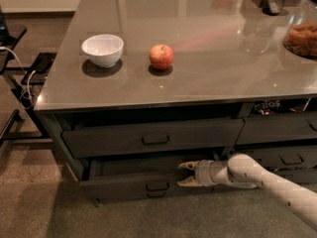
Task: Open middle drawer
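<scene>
We are hovering the white arm's two-finger gripper [181, 175] low at the front of the grey-topped desk [208, 83], its fingers [187, 165] spread and pinching nothing. The wide dark grey middle drawer [119, 186] is standing partly out, its small black loop handle [157, 186] just left of the fingers. We are judging the pull nearly done; next, re-gripping that handle or drawing clear. Pale lettering up-right of the fingers is proving unreadable.

Middle drawer [119, 185] ajar, end effector [184, 174] at front
</scene>
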Available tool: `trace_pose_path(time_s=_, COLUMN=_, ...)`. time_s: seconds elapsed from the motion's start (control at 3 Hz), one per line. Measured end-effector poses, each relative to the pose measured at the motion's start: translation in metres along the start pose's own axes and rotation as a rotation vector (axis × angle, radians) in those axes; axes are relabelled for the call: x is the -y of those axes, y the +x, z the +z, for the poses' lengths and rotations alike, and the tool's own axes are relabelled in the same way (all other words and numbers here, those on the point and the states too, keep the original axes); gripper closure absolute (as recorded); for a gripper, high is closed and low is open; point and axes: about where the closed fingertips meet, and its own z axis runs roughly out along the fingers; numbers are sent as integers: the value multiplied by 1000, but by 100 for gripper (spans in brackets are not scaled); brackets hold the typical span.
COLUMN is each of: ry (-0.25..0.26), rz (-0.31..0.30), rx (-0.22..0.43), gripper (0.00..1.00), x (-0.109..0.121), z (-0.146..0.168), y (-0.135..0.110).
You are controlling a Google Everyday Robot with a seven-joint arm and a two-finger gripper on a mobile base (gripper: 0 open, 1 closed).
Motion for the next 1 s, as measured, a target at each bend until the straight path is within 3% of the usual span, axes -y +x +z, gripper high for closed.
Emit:
trace_pose_path(time_s=0.33, ry=-1, rz=0, rx=1, gripper=97, x=0, z=-2, y=-2)
trace_pose_path(time_s=1.0, ry=4, rz=-3, rx=7, gripper=100, x=-6, z=-7, y=-2)
